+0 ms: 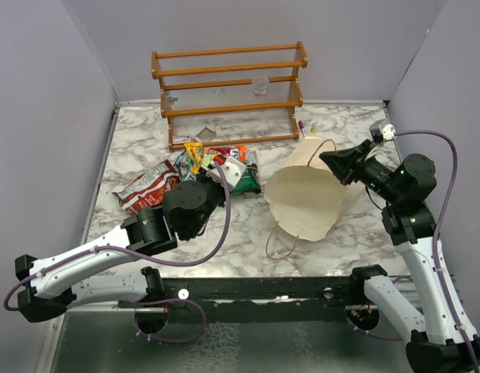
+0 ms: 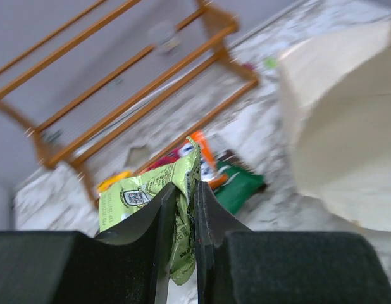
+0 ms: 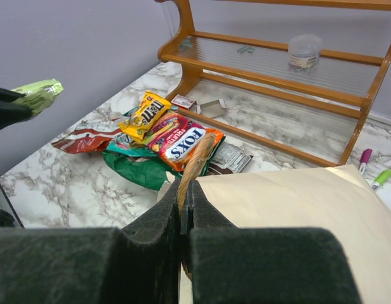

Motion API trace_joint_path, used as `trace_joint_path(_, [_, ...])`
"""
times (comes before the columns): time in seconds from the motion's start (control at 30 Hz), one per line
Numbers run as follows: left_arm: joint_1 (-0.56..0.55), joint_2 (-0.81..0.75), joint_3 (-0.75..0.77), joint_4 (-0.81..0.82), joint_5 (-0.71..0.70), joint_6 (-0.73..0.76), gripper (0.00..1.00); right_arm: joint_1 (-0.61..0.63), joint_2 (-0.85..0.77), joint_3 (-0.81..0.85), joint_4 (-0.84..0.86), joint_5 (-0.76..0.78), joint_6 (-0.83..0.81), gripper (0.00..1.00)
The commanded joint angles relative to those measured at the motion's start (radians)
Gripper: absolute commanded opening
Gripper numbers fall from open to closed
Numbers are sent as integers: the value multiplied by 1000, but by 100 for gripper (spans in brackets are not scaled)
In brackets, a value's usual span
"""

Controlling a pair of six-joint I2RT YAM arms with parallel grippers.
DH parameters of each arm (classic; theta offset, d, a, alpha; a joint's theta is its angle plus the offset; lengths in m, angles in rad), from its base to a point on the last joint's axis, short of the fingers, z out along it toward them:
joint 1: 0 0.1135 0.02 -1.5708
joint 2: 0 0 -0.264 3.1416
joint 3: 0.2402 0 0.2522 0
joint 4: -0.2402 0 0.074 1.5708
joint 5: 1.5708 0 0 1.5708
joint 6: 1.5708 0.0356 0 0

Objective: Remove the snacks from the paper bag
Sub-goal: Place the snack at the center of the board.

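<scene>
The cream paper bag lies on the marble table right of centre. My right gripper is shut on one of its tan handles at the bag's far edge, also seen from above. The other handle loops on the table at the bag's near side. My left gripper is shut on a light green snack packet, held above the table left of the bag. A pile of snacks lies beyond it: yellow, red-orange, dark green and a red one.
A wooden slatted rack stands against the back wall with a small clear cup on a shelf. Two pens lie by the rack's right foot. Grey walls close in the table on the left, back and right.
</scene>
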Motion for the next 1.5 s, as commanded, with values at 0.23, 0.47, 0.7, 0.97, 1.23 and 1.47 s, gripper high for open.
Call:
trace_joint_path(0.23, [514, 33, -139, -2, -130, -293, 0, 6, -14, -6, 11, 17, -13, 2])
trace_joint_path(0.47, [580, 152, -115, 83, 198, -297, 0, 6, -22, -7, 5, 12, -6, 2])
trace_joint_path(0.7, [580, 339, -11, 91, 248, -333, 0, 6, -30, -6, -9, 16, -10, 2])
trace_joint_path(0.97, [580, 431, -10, 156, 232, -279, 0, 6, -43, 8, -40, 31, -26, 2])
trace_joint_path(1.23, [580, 498, -8, 164, 284, -290, 7, 6, -31, 7, -29, 18, -18, 2])
trace_joint_path(1.47, [581, 486, -33, 153, 298, -291, 36, 6, -17, 42, -39, 15, -17, 2])
